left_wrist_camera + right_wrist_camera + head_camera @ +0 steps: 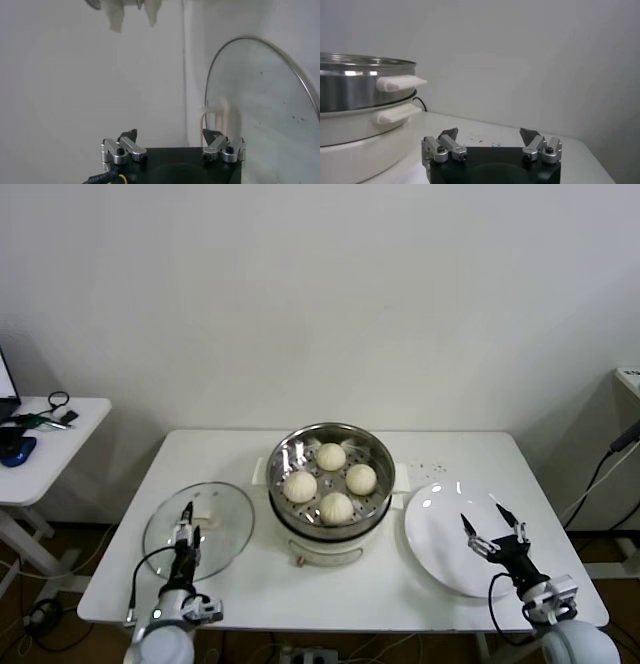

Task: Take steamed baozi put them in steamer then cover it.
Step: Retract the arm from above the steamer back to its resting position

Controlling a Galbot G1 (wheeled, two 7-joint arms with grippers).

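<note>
Four cream-white baozi (331, 456) lie in the shiny steel steamer (280, 454) at the table's middle. The steamer also shows in the right wrist view (360, 85), on its white pot base. The clear glass cover (225, 524) lies flat on the table to the steamer's left, with its cream handle (205, 519) up. My left gripper (187, 522) is open and empty above the cover's middle; in the left wrist view (169, 133) the cover (265, 100) lies beside its jaws. My right gripper (490, 529) is open and empty above the plate, and also shows in the right wrist view (488, 131).
A flat white plate (440, 524) lies right of the steamer, bare. A small white side table (60, 444) with dark odds and ends stands at the far left. Cables hang at the far right (600, 474). A white wall stands behind the table.
</note>
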